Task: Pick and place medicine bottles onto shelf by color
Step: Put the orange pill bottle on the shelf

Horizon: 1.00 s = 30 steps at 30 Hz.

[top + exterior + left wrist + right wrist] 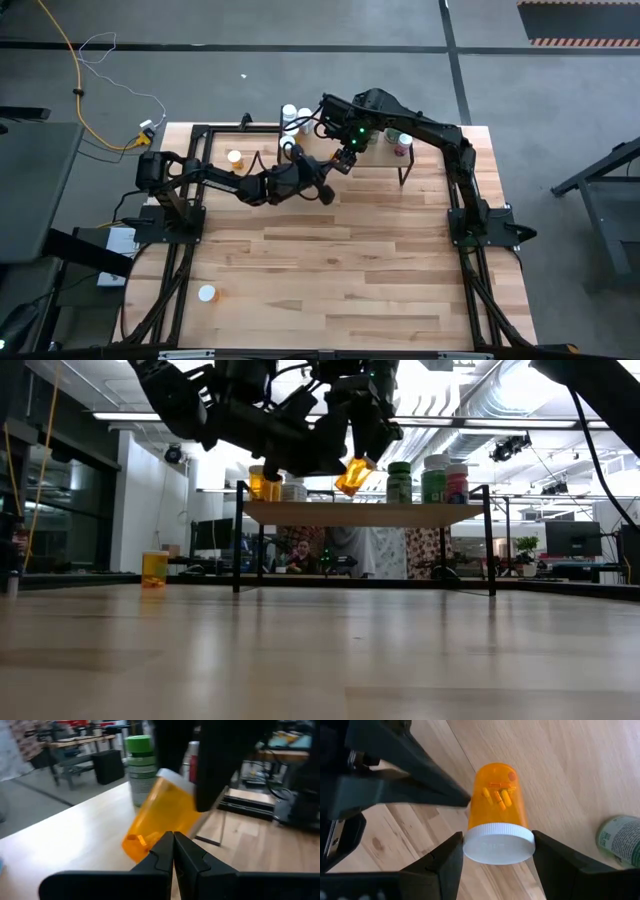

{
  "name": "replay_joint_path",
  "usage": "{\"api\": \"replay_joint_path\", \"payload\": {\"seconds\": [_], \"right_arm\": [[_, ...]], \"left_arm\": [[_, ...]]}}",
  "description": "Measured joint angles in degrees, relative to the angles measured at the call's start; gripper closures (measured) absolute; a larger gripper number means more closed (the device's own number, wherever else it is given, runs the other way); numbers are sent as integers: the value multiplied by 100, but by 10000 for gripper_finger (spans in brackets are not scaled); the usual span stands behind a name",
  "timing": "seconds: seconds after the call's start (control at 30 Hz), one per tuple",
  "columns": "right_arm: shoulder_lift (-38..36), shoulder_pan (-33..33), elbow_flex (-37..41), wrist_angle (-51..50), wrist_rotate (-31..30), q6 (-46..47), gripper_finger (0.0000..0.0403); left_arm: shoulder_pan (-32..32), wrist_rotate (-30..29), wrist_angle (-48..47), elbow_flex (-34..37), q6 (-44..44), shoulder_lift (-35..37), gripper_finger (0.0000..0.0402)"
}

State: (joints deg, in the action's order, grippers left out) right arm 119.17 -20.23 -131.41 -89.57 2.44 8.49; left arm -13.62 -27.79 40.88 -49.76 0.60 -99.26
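Note:
An orange medicine bottle [496, 795] with a white cap hangs tilted over the shelf [365, 513], with my right gripper [497, 836] shut on it. My left gripper [173, 837] is shut and reaches in level from the table's left side, its tips at the bottle's side. On the shelf stand orange bottles [262, 485], a white one [293, 490], a green one [399, 482], another green one [433, 480] and a pinkish one [457, 482]. An orange bottle [234, 157] stands on the table at the far left. Another [207, 293] stands near the front left. My right gripper pinches the bottle's white cap [470, 845] between its two fingers, coming from above and pointing down. The bottle hangs below them, tilted, bottom end [350, 487] lowest and clear of the shelf board. My left gripper's shut fingertips [462, 800] meet the bottle's orange side wall [472, 805], coming in level from the table's left side.
The shelf stands on thin black legs [490, 540] at the table's far middle. Black frame rails [180, 260] run along the table's left and right sides. Bare wooden tabletop [340, 270] stretches in front of the shelf.

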Motion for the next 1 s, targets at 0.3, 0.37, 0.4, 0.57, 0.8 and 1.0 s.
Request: {"api": "replay_joint_path", "payload": {"seconds": [0.3, 0.37, 0.4, 0.57, 0.8, 1.0], "right_arm": [[0, 0, 0, 12, -2, -87, 205], [0, 0, 0, 15, -12, -104, 205], [0, 0, 0, 23, -25, -103, 205], [0, 0, 0, 14, -19, -105, 205], [0, 2, 0, 10, -2, -107, 205], [0, 2, 0, 5, -2, -107, 205]], "left_arm": [[-68, 480, -33, 0, -823, 0, 401], [-66, 288, -33, 0, -916, 0, 401], [-60, 113, -33, 0, -922, 0, 401], [-10, -744, -28, 0, -1131, 0, 401], [-66, -1030, 61, 0, -1068, 0, 401], [-73, -411, 98, 0, -1043, 0, 401]]}}
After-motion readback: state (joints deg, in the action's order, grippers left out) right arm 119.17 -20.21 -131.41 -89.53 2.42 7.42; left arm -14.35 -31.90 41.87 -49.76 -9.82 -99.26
